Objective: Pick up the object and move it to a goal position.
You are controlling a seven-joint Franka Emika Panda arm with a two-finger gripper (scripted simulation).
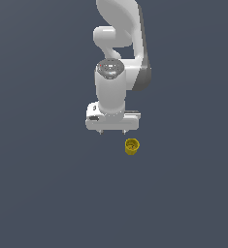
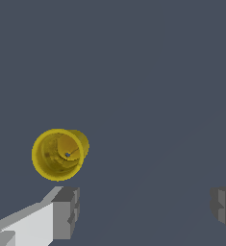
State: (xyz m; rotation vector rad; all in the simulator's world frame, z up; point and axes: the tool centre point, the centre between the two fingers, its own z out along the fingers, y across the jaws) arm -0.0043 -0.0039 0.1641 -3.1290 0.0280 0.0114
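Note:
The object [image 1: 131, 146] is a small mustard-yellow tapered cup standing upright on the dark grey surface, its hollow inside facing up. In the wrist view the object [image 2: 59, 153] shows its open mouth and sits just beyond one grey fingertip [image 2: 66, 212], outside the gap between the fingers. My white gripper [image 1: 112, 131] hangs above the surface, slightly toward the exterior view's left of the cup and farther back. It is open wide, with nothing between the fingers of the gripper [image 2: 143, 211].
A uniform dark grey floor [image 1: 47, 193] fills both views. The white arm [image 1: 120, 43] rises behind the gripper toward the top of the exterior view. Nothing else stands on the floor.

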